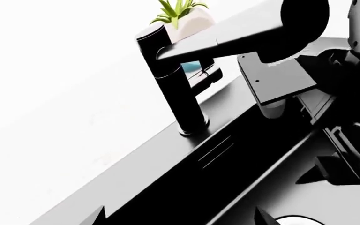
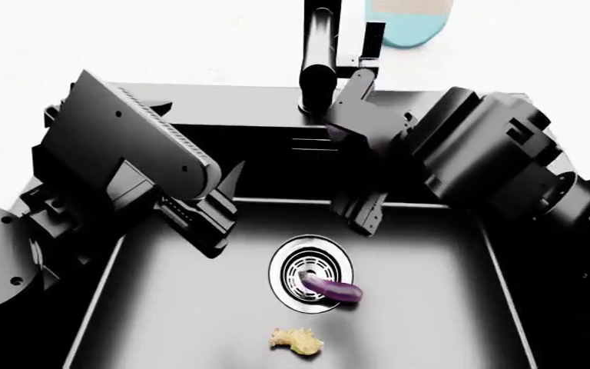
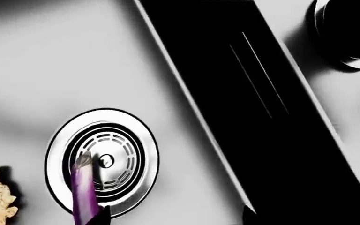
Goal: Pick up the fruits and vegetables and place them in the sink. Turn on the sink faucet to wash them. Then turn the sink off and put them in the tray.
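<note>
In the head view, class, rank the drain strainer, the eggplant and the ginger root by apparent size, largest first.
1. Drain strainer, clearly the largest.
2. Eggplant, lying partly across the strainer.
3. Ginger root.

The eggplant and ginger look close in size; the eggplant appears only slightly longer, so that order is unsure.

I am counting one eggplant [image 2: 333, 289], one ginger piece [image 2: 297, 340], one drain strainer [image 2: 312, 273], one sink [image 2: 172, 307], one faucet [image 2: 319, 58], one plant pot [image 2: 406, 19], and my own two grippers [image 2: 218, 211] [image 2: 362, 211].
</note>
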Motion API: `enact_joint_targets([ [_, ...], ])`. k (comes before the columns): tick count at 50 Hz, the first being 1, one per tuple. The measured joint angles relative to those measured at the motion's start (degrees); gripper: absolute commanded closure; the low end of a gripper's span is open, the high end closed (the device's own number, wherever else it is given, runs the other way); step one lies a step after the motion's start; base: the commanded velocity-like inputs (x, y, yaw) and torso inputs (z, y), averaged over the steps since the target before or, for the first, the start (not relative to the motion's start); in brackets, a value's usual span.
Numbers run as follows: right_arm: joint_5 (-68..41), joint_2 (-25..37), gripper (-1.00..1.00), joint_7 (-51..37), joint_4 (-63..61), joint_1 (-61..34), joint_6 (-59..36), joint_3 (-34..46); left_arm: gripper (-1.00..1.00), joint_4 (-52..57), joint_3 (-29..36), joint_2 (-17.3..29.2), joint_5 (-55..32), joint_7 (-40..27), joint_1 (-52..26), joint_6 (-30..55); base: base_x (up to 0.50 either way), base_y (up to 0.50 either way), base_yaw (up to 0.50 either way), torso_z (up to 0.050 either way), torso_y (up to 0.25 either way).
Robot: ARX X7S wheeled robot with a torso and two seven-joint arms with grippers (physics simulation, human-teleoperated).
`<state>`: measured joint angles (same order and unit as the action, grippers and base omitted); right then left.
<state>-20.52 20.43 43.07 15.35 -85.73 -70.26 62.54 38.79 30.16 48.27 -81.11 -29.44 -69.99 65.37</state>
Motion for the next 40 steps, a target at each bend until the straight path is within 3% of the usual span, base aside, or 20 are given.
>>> enact_joint_targets([
  [20,1.05,-6.5,-1.0,4.35,12.95,4.06,9.32,5.41,-1.0,0.1,0.11,0.5,0.32,0.4,0.3,-0.66,0.0,0.0,0.0,0.0,0.0],
  [40,1.46,-7.96,-1.0,6.86,15.87,6.92,10.55,9.69,-1.0,0.09,0.46,0.74,0.98,0.66,0.79,-1.26,0.0,0.0,0.0,0.0,0.0],
])
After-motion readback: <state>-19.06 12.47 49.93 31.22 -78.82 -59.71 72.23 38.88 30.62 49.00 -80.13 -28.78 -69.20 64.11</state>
